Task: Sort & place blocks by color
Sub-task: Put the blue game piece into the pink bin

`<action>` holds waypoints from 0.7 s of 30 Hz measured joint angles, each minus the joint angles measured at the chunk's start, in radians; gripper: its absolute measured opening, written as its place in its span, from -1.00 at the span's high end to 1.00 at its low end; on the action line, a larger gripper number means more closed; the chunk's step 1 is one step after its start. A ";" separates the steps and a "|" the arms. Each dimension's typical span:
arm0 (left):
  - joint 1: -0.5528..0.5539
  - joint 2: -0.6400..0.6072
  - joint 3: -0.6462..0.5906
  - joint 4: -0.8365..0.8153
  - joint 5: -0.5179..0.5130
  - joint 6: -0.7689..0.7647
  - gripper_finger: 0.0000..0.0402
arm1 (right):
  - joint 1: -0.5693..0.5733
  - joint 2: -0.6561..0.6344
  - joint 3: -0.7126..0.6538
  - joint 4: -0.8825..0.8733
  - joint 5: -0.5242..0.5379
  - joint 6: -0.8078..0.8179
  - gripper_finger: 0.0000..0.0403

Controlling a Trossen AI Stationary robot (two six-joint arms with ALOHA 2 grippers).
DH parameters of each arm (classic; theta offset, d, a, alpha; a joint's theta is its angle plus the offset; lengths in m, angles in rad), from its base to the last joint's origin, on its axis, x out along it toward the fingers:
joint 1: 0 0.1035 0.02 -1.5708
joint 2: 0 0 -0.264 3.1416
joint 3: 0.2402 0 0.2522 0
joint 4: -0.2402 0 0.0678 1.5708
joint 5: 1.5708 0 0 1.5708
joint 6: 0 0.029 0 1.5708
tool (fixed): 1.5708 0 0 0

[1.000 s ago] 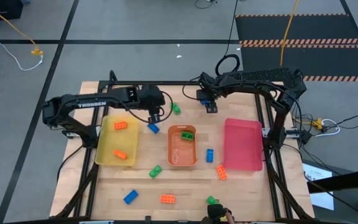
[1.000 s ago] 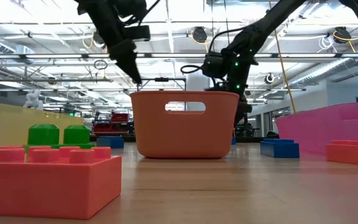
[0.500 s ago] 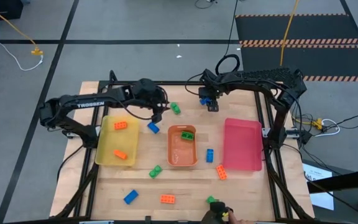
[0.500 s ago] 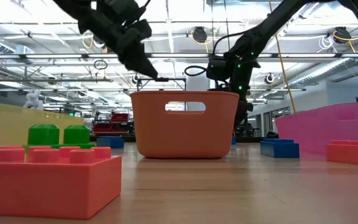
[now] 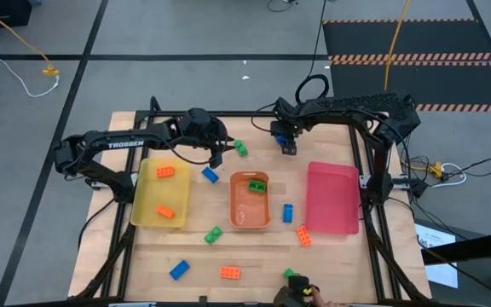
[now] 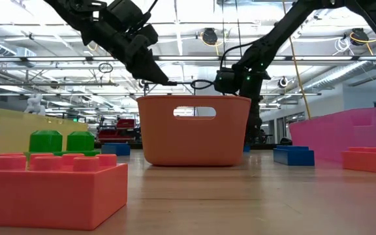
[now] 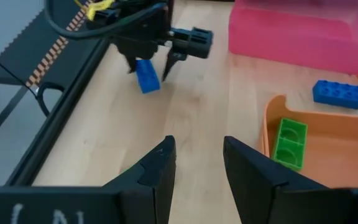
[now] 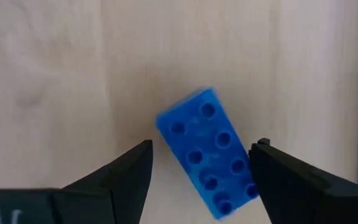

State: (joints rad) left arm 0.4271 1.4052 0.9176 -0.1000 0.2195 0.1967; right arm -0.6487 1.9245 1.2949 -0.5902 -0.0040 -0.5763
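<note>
My right gripper (image 5: 287, 147) hangs open at the table's far side, fingers pointing down. A blue block (image 8: 209, 160) lies flat on the wood between its fingers. Whether a finger touches the block, I cannot tell. The left wrist view shows this blue block (image 7: 146, 76) beside one of those fingers. My left gripper (image 5: 218, 156) is open and holds nothing. It hovers slanted between a green block (image 5: 240, 148) and a blue block (image 5: 210, 176), past the far-left corner of the orange tray (image 5: 250, 213). A green block (image 5: 257, 184) lies in that tray.
The yellow tray (image 5: 147, 200) holds two orange blocks. The pink tray (image 5: 332, 198) stands to the right. Loose blocks lie on the wood: blue (image 5: 287, 212), orange (image 5: 303, 236), green (image 5: 213, 234), blue (image 5: 178, 269), orange (image 5: 229, 273), green (image 5: 290, 275).
My left gripper has tipped from pointing steeply down to slanting toward the table's right, and has shifted slightly toward the far edge, staying open. My right gripper has come down toward the blue block below it.
</note>
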 joint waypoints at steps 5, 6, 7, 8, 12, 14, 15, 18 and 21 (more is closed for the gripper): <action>-0.001 0.000 0.000 0.001 0.000 -0.007 0.32 | 0.007 -0.004 0.002 -0.111 0.009 0.016 -0.04; -0.001 0.000 0.000 0.001 0.000 -0.014 0.32 | 0.011 -0.004 0.002 -0.134 0.011 0.021 0.02; -0.001 0.000 0.000 0.001 0.000 -0.020 0.32 | 0.015 -0.005 0.002 -0.150 0.012 0.029 0.08; -0.001 0.000 0.000 0.001 0.000 -0.024 0.32 | 0.019 -0.005 0.002 -0.163 0.013 0.037 0.15; -0.002 0.000 0.000 0.005 0.000 -0.042 0.32 | 0.044 -0.005 0.002 -0.212 0.014 0.045 0.40; -0.002 0.000 0.000 0.027 0.000 -0.049 0.32 | 0.058 -0.005 0.002 -0.225 0.014 0.045 0.44; -0.002 0.000 0.000 0.043 -0.001 -0.052 0.32 | 0.064 -0.008 0.001 -0.230 0.014 0.046 0.44; 0.000 -0.008 0.000 0.093 -0.003 -0.069 0.32 | 0.087 -0.029 -0.002 -0.239 0.013 0.049 0.44; 0.001 -0.029 0.001 0.143 -0.003 -0.085 0.32 | 0.111 -0.070 -0.006 -0.257 0.054 0.051 0.44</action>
State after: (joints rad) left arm 0.4278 1.3765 0.9183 0.0430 0.2166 0.1119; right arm -0.5372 1.8547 1.2888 -0.8470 0.0499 -0.5252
